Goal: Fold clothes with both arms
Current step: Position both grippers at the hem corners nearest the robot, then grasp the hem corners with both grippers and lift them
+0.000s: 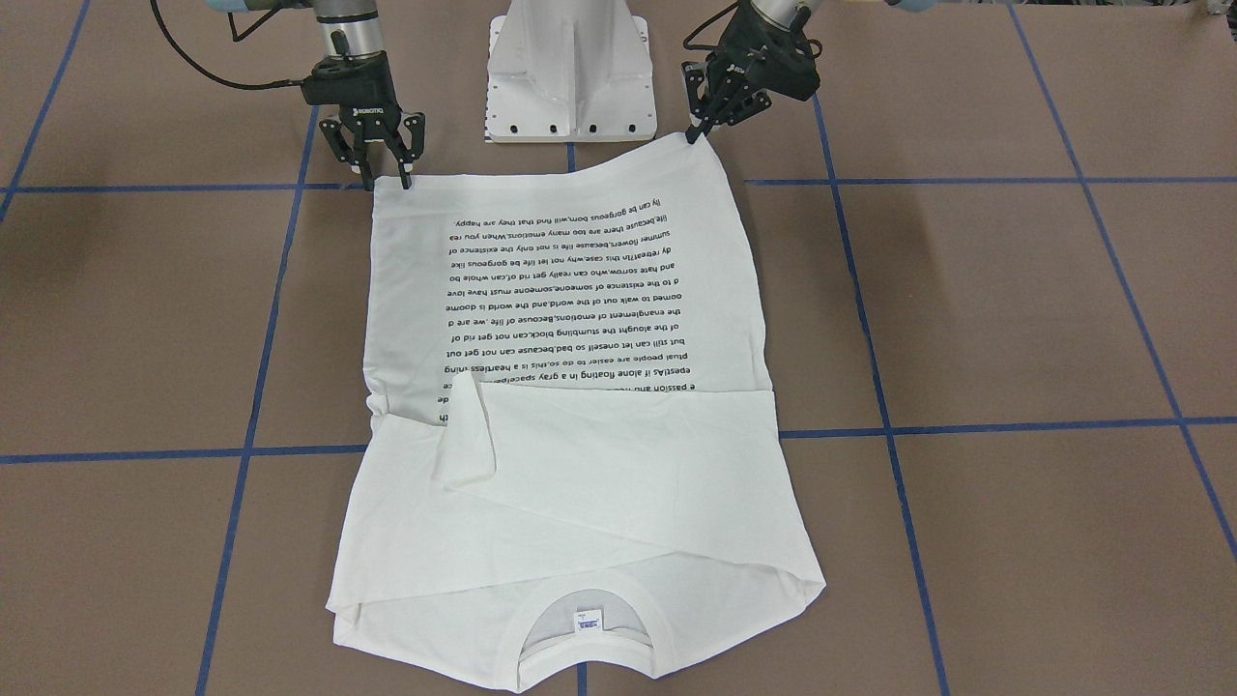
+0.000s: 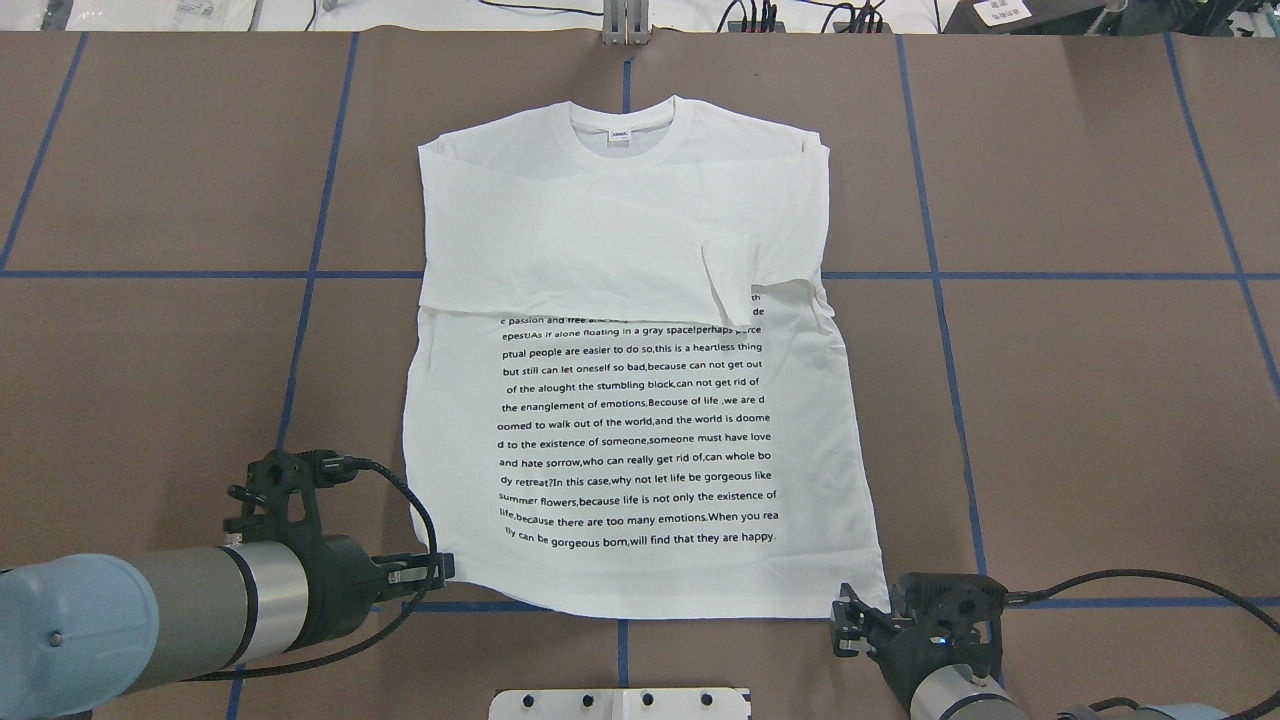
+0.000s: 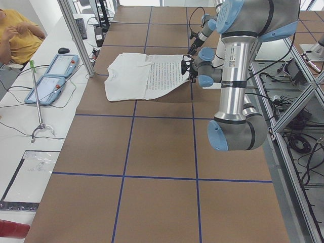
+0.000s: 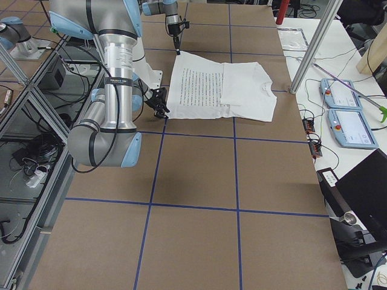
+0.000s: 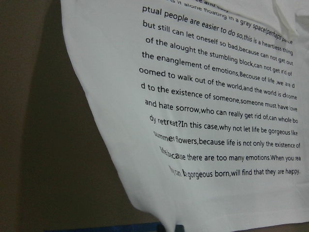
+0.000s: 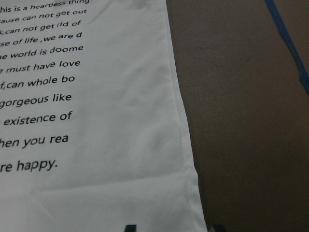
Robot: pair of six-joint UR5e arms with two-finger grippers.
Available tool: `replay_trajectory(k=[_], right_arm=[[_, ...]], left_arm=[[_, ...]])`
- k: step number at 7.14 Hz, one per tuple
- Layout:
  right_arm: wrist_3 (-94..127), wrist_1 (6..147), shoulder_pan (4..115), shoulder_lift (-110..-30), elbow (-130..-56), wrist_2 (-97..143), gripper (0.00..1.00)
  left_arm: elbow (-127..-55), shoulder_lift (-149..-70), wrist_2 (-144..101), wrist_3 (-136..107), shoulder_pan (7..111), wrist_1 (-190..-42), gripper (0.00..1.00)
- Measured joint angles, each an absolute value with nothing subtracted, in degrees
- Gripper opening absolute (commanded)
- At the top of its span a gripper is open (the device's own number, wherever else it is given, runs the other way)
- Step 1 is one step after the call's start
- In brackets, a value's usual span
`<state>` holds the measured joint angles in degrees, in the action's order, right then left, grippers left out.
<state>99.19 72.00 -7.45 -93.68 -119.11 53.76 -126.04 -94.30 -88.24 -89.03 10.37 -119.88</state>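
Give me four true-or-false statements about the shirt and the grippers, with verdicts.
1. The T-shirt lies text side up. True.
2. Its collar is the end nearest the robot. False: the hem is nearest, and the collar lies at the far end.
3. The left gripper and the right gripper each sit at a hem corner. True.
4. The sleeves lie spread out sideways. False: they are folded across the chest.

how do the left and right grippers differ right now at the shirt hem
Left gripper is tilted, its fingers pinched together on one hem corner of the T-shirt. The right gripper is tilted too, its fingers apart astride the other hem corner. Both are black two-finger grippers at the shirt's hem end.
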Motion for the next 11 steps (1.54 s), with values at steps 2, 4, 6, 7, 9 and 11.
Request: replay_trajectory(k=[2, 4, 6, 7, 9, 11], right_arm=[[98.7, 72.1, -7.3, -93.6, -119.1, 53.7, 0.66], [98.7, 72.1, -7.4, -93.6, -118.7, 53.4, 0.61], [98.8, 72.1, -7.5, -93.6, -118.6, 53.2, 0.11], [98.9, 72.1, -7.6, -93.5, -118.6, 53.1, 0.00], [99.4, 72.0, -7.6, -93.4, -118.7, 53.0, 0.00], [99.3, 72.7, -7.2, -93.7, -121.0, 53.4, 0.00]], left_arm=[[-126.0, -94.4, -88.2, -89.0, 10.4, -119.9, 0.00], [-126.1, -94.4, -88.2, -89.0, 10.4, -120.0, 0.00], [-126.3, -94.4, -88.2, -89.0, 10.4, -120.0, 0.00], [-126.4, -94.4, -88.2, -89.0, 10.4, -120.0, 0.00], [-126.5, -94.4, -88.2, -89.0, 10.4, -119.9, 0.00], [-126.5, -94.4, -88.2, -89.0, 10.4, -119.9, 0.00]])
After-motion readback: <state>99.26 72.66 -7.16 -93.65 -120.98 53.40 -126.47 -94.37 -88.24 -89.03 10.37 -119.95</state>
